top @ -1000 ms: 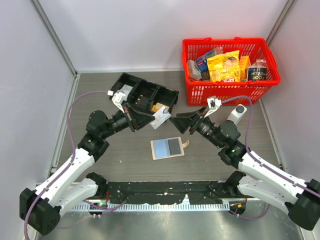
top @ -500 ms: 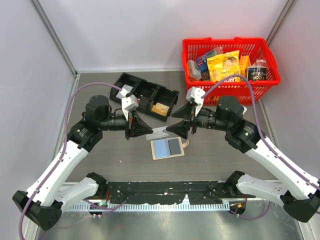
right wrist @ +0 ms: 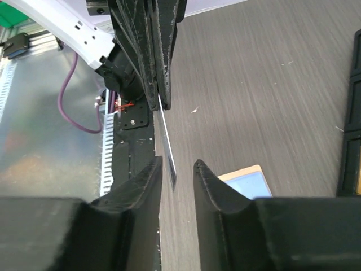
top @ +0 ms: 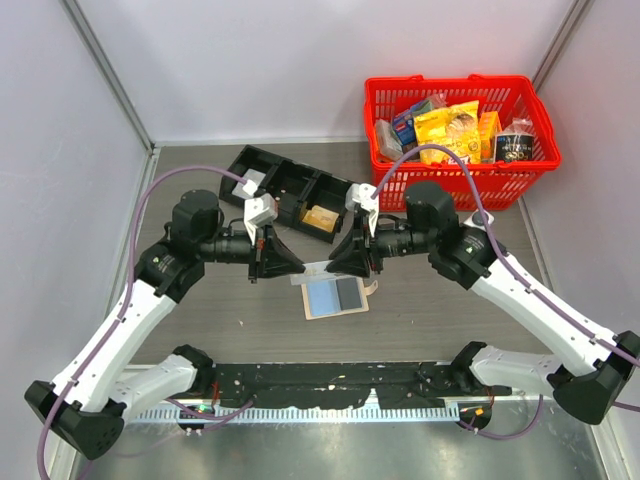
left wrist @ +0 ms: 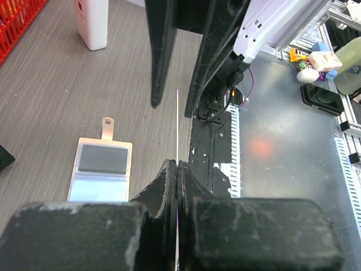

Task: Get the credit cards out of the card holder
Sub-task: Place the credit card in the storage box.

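Note:
The card holder lies open and flat on the table, a tan wallet with light blue and grey inner faces; it also shows in the wrist views. Just above it my left gripper is shut on a thin pale credit card, seen edge-on. My right gripper faces it tip to tip. Its jaws stand open on either side of the card's free end, with a gap showing on both sides.
A black three-compartment tray with a tan-orange packet sits behind the grippers. A red basket full of snack packs stands at the back right. Purple cables loop from both wrists. Grey walls close in left, right and behind.
The right gripper has moved left to meet the left gripper, and its jaws have narrowed around the card's free end. The left gripper came forward from the tray a second ago and now holds still.

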